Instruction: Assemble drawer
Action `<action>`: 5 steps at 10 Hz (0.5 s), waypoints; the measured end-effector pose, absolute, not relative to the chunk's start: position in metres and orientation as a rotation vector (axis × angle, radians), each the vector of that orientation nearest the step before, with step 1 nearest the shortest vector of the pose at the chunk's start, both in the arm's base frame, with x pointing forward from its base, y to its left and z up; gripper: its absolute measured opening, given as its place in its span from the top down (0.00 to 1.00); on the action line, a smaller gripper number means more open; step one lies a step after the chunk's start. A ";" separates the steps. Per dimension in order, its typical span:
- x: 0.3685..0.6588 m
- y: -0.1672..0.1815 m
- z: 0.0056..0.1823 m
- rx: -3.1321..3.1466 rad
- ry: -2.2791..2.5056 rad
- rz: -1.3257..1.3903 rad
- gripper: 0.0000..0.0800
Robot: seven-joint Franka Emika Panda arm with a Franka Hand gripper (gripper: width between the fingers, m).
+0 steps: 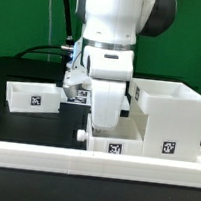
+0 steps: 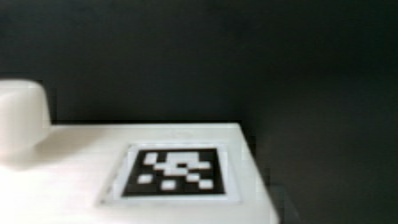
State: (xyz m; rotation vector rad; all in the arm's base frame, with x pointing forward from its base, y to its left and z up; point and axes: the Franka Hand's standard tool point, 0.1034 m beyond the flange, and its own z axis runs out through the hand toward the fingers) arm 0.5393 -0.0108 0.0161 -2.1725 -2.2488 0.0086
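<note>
The drawer is in parts. The tall white housing (image 1: 168, 117) stands at the exterior view's right, with a tag on its front. One small open-top tray (image 1: 34, 96) sits at the left. The second tray (image 1: 115, 143) sits at the front, against the housing's left side. My gripper (image 1: 105, 125) reaches straight down at this tray's left wall, and its fingertips are hidden. The wrist view shows a white tagged tray face (image 2: 178, 172) very close. The jaws do not show clearly, so I cannot tell if they hold it.
A long white rail (image 1: 91, 167) runs along the table's front edge. The marker board (image 1: 79, 94) lies behind the arm. A black cable (image 1: 38, 52) trails at the back left. A white rounded shape (image 2: 18, 120) sits at the wrist view's edge.
</note>
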 end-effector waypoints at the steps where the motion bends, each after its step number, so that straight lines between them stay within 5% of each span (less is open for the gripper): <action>1: 0.538 -0.011 0.018 -2.173 -2.249 0.008 0.95; 5: 0.535 -0.012 0.015 -2.173 -2.242 0.015 0.95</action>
